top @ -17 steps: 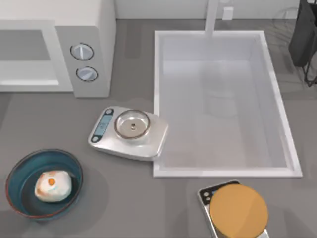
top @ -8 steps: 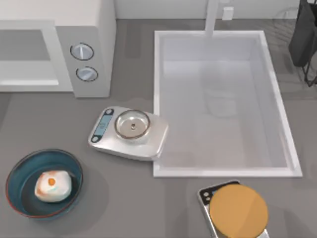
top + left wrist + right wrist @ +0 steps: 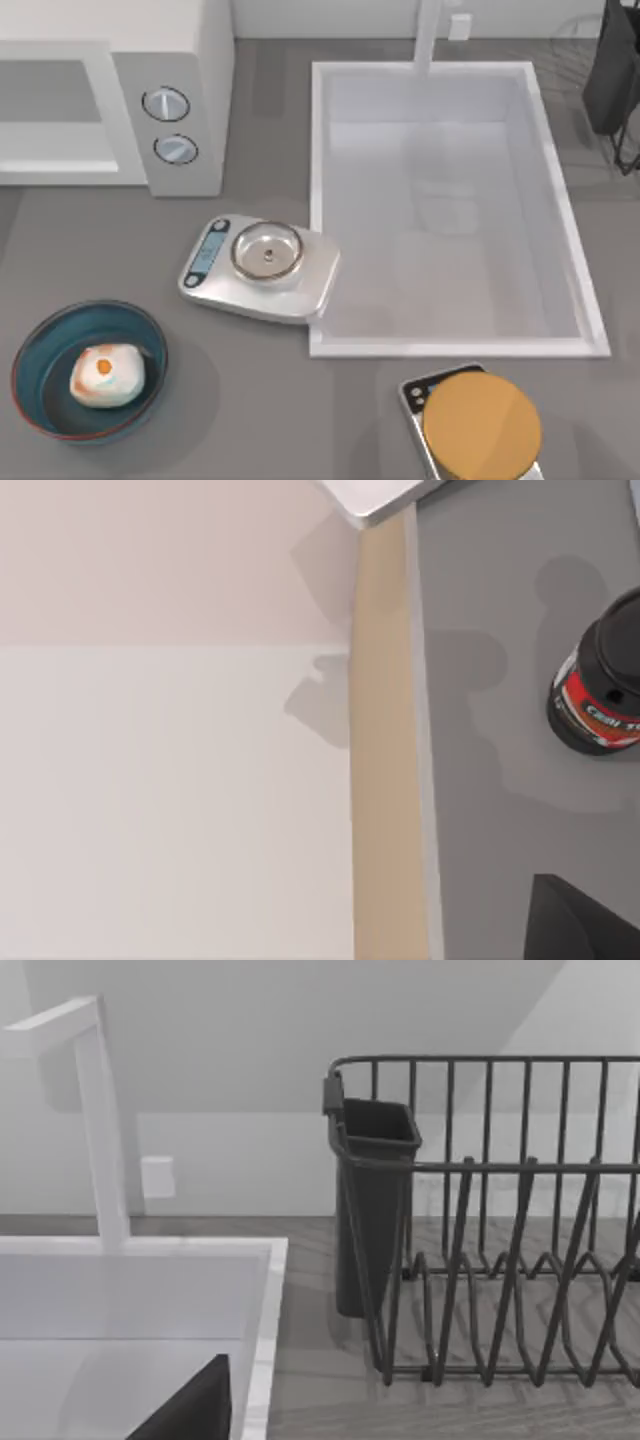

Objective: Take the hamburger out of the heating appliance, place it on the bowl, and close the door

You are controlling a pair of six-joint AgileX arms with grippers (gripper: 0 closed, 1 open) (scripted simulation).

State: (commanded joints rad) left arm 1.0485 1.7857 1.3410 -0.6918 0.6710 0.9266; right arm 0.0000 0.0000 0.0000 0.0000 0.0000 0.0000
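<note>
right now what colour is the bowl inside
Deep blue, thin reddish rim; the bowl shows best in the top view.

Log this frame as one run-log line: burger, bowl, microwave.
hamburger: resting in bowl | heating appliance: back left of table | silver scale: beside sink

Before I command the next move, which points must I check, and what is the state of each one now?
1. Hamburger out of the microwave: ok, it lies outside.
2. Hamburger resting inside the bowl: ok, it sits near the bowl's middle.
3. Bowl standing level on the table, at the front left: ok.
4. Door fully shut: cannot tell from above.
5. Scale apart from the microwave front: ok, bare table lies between them.
</note>
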